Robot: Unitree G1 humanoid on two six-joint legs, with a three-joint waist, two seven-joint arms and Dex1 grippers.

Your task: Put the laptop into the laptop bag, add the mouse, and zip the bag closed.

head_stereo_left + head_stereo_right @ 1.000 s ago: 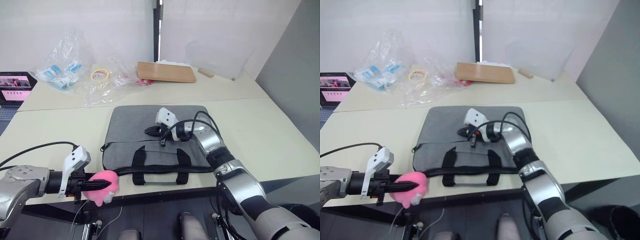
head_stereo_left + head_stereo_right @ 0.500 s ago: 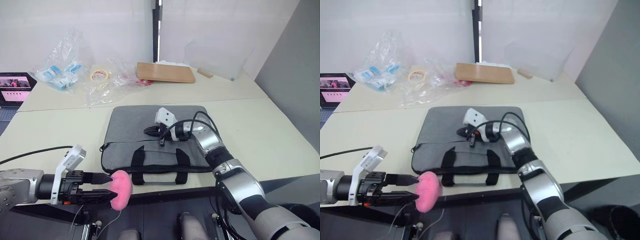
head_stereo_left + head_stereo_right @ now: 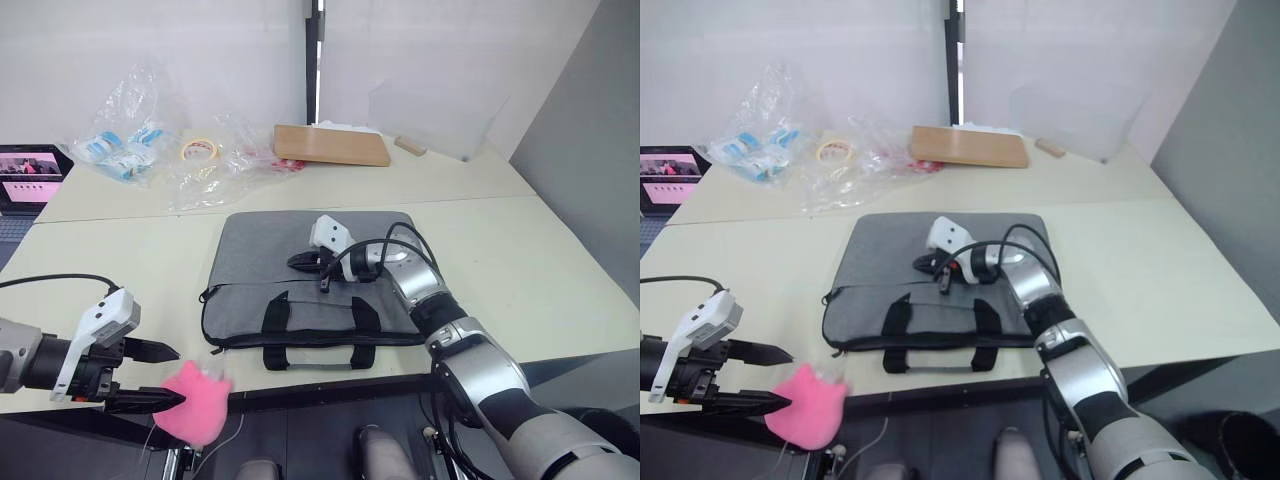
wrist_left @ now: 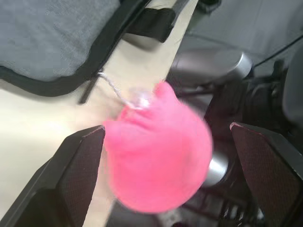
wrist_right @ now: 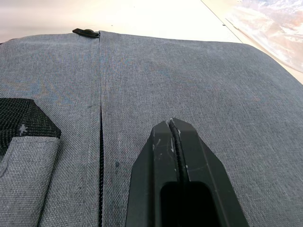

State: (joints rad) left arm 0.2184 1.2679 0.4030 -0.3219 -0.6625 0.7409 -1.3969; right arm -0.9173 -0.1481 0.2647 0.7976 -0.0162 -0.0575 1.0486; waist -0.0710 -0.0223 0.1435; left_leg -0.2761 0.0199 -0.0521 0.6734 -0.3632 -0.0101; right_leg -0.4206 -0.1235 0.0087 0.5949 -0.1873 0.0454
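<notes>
Right tool (image 5: 173,124) clenched empty on laptop bag (image 3: 300,270); left wrist view shows left tool (image 3: 160,378) released, pink ball (image 4: 158,149) between fingers.

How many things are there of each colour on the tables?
Grey: 1, the bag
Pink: 1, the fuzzy thing at the table's front edge
Brown: 2, the board and the small block
Yellow: 1, the tape roll
Dark: 1, the small laptop
Clear: 1 heap of plastic bags
Total: 7
</notes>
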